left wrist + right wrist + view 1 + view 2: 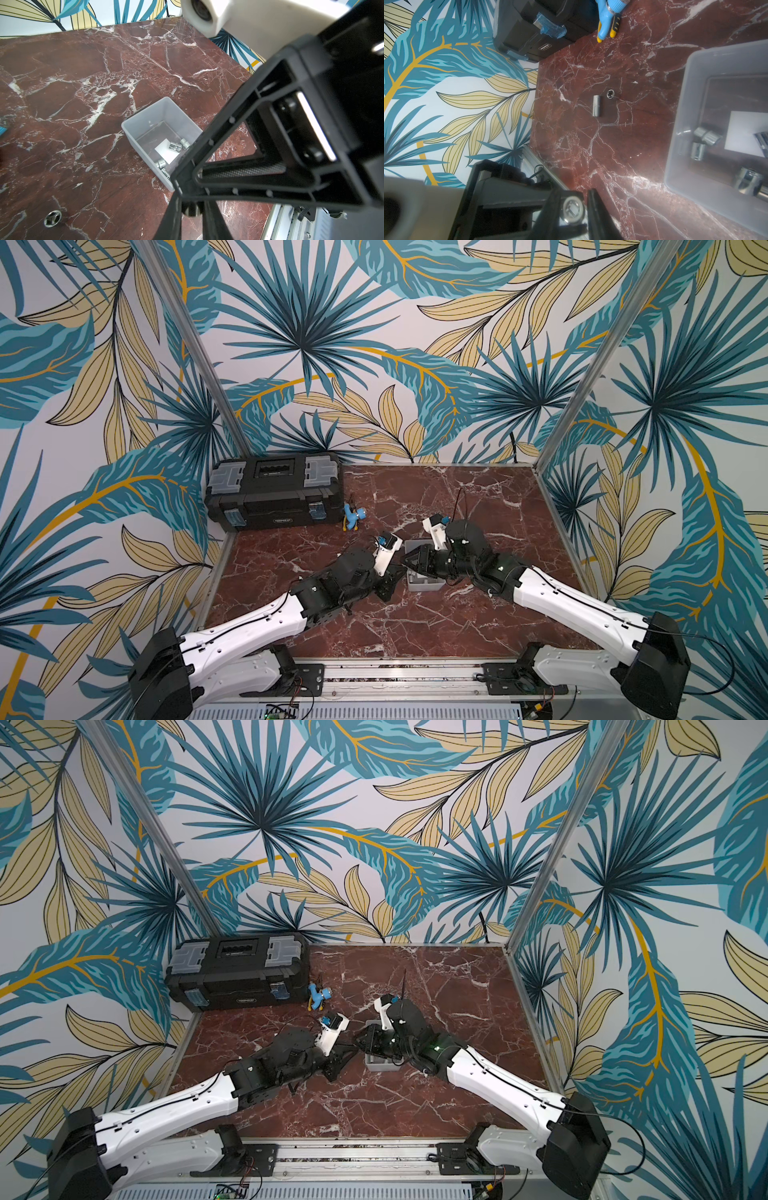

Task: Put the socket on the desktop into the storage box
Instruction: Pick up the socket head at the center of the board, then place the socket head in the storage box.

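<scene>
Just left of the storage box (pixel 424 585) (pixel 380 1064), both grippers meet above the desktop (pixel 478 506). My left gripper (pixel 192 205) is shut on a chrome socket (pixel 192 211). My right gripper (pixel 573 199) has its fingers against the sides of that same socket (pixel 572 208), seen end-on; its tips (pixel 179 187) reach in from the box side. The translucent grey box (pixel 133 128) (pixel 683 104) holds several sockets (pixel 175 147) around a white label. Two more sockets lie on the desktop, one on its side (pixel 597 106) and one upright (pixel 609 94).
A large black toolbox (pixel 274 493) stands at the back left. A blue and yellow tool (pixel 353 516) lies beside it. Aluminium rails edge the desktop, and patterned walls enclose it on three sides.
</scene>
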Action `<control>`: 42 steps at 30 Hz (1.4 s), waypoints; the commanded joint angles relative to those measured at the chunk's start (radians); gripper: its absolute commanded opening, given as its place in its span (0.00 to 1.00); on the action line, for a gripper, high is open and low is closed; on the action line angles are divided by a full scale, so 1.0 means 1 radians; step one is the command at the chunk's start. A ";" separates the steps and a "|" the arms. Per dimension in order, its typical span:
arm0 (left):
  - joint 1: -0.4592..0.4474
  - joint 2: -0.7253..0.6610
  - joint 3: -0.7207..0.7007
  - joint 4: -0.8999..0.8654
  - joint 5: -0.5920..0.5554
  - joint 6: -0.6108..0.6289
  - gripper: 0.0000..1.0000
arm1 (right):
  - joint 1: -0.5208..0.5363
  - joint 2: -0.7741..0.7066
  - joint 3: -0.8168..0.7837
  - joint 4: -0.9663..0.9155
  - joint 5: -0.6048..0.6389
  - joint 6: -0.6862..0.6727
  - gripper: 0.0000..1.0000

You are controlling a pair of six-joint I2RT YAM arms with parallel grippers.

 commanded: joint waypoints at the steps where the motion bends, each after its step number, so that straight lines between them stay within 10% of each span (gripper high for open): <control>1: -0.004 0.000 0.011 0.013 -0.013 0.010 0.00 | 0.004 -0.001 -0.024 -0.002 0.013 -0.002 0.22; 6: -0.004 0.005 0.010 0.018 -0.015 -0.002 0.04 | 0.004 -0.014 -0.030 0.006 0.014 -0.005 0.09; 11: -0.004 -0.001 -0.007 0.034 -0.030 -0.028 0.51 | 0.004 -0.049 -0.031 -0.027 0.070 -0.023 0.04; 15: -0.003 -0.019 -0.013 0.018 -0.075 -0.049 0.65 | 0.003 -0.084 -0.026 -0.126 0.180 -0.038 0.01; 42: 0.198 -0.099 -0.053 -0.188 -0.261 -0.240 0.64 | -0.019 0.152 0.218 -0.496 0.526 -0.212 0.00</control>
